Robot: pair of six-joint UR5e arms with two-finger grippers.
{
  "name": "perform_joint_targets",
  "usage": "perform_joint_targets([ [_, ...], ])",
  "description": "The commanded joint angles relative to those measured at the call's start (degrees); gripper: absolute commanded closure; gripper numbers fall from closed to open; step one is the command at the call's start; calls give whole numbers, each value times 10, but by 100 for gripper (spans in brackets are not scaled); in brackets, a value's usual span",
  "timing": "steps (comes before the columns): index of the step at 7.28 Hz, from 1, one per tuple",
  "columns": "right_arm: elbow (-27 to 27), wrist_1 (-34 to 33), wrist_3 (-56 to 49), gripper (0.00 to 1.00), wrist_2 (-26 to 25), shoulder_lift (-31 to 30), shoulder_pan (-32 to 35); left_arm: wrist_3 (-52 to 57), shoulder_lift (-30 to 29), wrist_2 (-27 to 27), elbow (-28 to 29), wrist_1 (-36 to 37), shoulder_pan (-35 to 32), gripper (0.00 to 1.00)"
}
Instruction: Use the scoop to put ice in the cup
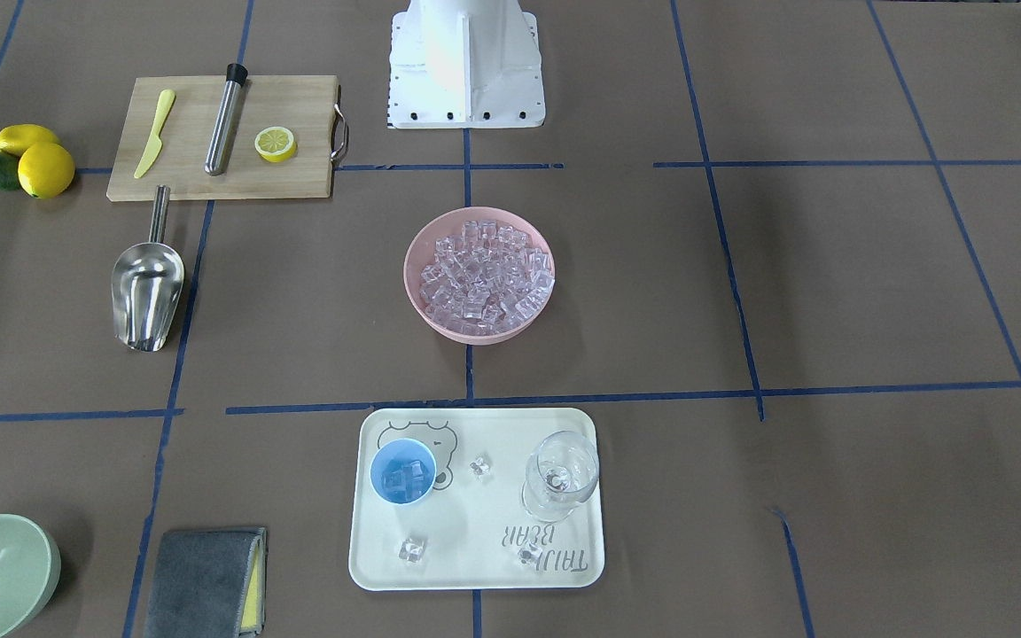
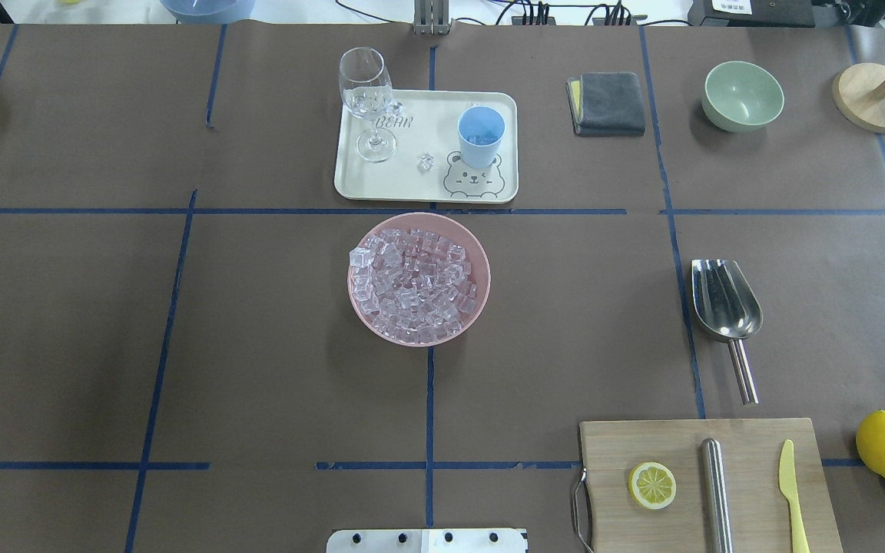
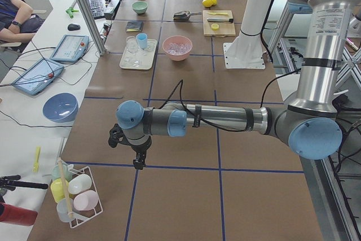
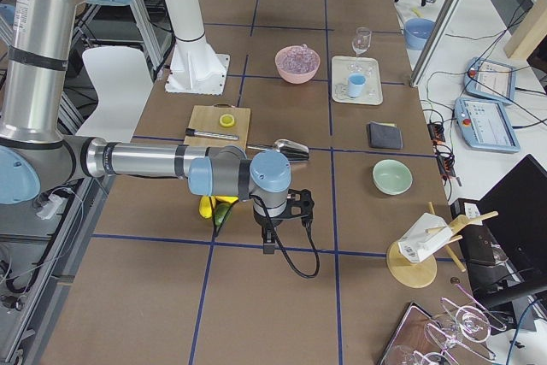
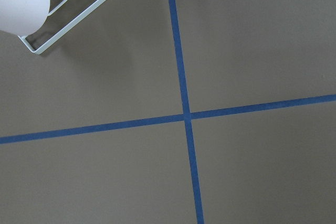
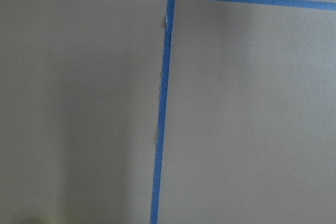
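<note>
The scoop (image 2: 725,303) lies flat on the table (image 2: 181,346), right-centre of the overhead frame, just above the cutting board (image 2: 681,461). Its long axis runs near up-down in that frame: handle pts down twd the robot, open trough mouth pts up twd the far side. Nothing holds it.

The right gripper (image 4: 268,248) hangs over bare table, lower-centre of the right side view. The scoop sits up-frame & a bit right of it there. The left gripper (image 3: 137,166) is at the opp. table end, well apart from all the task items, so I'd judge the right arm far nearer. Jaw width on both: can't tell. Only the side views show them, and the wrist cams see just table and, on the left, part of the cup rack.

The cup (image 2: 481,137) stands on the tray (image 2: 431,127), top-centre overhead, w/ a few cubes inside. The ice (image 2: 415,280) heaps in the pink bowl (image 2: 484,280) mid-frame, just below the tray, w/ a few strays on the tray. If more is wanted, likely approach: right arm over the handle end, grip across the tube.
</note>
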Motion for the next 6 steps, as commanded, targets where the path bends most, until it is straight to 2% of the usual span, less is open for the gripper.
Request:
perform_joint_targets([
  [1, -5, 4, -2, 0, -6, 1, 0, 1, 12, 2, -8, -39, 2, 0],
  [6, -9, 6, -2, 0, -5, -1, 0, 0, 19, 36, -20, -36, 0, 0],
])
